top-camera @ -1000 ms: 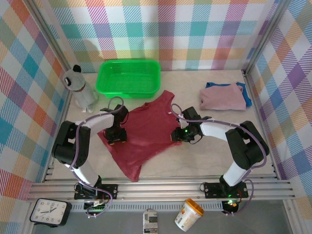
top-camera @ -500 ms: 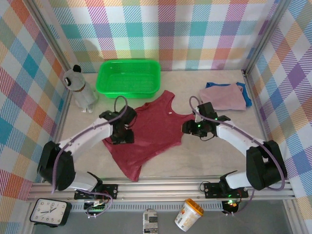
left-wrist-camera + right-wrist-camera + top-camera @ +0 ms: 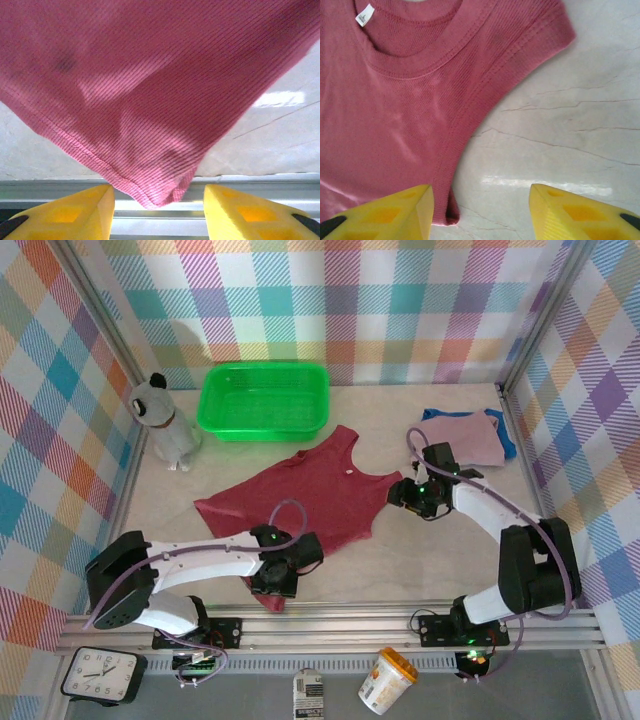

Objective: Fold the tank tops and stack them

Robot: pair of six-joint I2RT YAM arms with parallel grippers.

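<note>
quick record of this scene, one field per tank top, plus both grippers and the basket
dark red tank top: spread out unfolded in the middle, neck toward the far right
pink tank top: folded, far right, lying on the blue one
blue tank top: under the pink one, edge showing
left gripper: open, at the red top's near hem corner
right gripper: open, beside the red top's armhole, holding nothing
green basket: far side, behind the red top

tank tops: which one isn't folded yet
The dark red top, spread flat in the middle. The pink top lies folded on the blue top at the far right.
</note>
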